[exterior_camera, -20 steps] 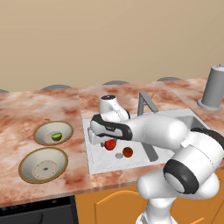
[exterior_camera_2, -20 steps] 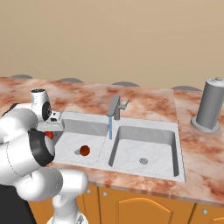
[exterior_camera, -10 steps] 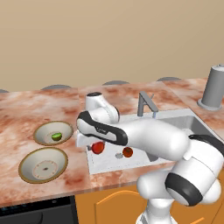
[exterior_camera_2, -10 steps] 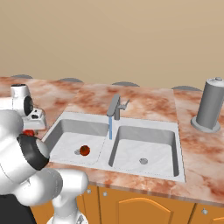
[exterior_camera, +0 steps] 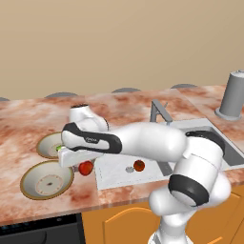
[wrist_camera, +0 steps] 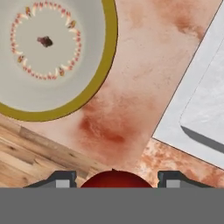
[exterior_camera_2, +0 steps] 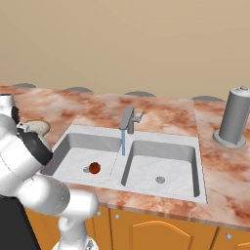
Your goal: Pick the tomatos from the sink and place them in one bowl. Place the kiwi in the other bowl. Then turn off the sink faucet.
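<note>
We carry one tomato (exterior_camera: pixel 86 167) pinched between our gripper (wrist_camera: pixel 114 179) jaws, above the counter (exterior_camera: pixel 28 119) between the sink (exterior_camera_2: pixel 73 141) and the near empty bowl (exterior_camera: pixel 46 180). Release too soon and it could roll off the counter; a second tomato (exterior_camera_2: pixel 94 167) waits in the basin.

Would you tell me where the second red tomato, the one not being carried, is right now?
The loose red tomato lies on the floor of the left basin of the white double sink, beside its drain, left of the running grey faucet.
</note>
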Tool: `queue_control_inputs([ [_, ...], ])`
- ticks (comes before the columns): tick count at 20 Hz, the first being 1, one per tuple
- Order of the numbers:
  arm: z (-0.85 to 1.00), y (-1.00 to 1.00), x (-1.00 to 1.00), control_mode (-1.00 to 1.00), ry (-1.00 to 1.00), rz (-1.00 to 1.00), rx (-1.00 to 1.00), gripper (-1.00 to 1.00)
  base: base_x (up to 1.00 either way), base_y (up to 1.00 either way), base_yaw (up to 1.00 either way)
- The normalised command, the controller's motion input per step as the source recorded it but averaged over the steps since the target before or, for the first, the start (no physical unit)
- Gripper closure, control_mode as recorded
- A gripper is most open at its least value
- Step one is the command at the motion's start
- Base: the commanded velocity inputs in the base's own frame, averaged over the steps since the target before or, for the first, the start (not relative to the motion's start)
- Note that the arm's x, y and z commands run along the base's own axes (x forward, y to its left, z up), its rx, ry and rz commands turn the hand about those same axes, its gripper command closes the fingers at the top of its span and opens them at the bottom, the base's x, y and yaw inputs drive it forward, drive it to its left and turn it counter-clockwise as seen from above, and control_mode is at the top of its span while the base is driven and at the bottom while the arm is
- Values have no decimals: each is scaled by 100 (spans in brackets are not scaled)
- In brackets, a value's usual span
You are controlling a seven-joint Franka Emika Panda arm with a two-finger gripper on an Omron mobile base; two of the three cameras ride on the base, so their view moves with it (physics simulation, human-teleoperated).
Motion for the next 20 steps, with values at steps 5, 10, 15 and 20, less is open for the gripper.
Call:
queue_control_inputs([
  [5,0,74,-2,-100,4,7,0,100,0,0,0],
  [10,-20,49,2,-100,0,2,-5,100,0,0,0],
  [15,-24,35,16,-100,0,0,-2,100,0,0,0],
  [20,-19,21,28,-100,0,0,-1,100,0,0,0],
])
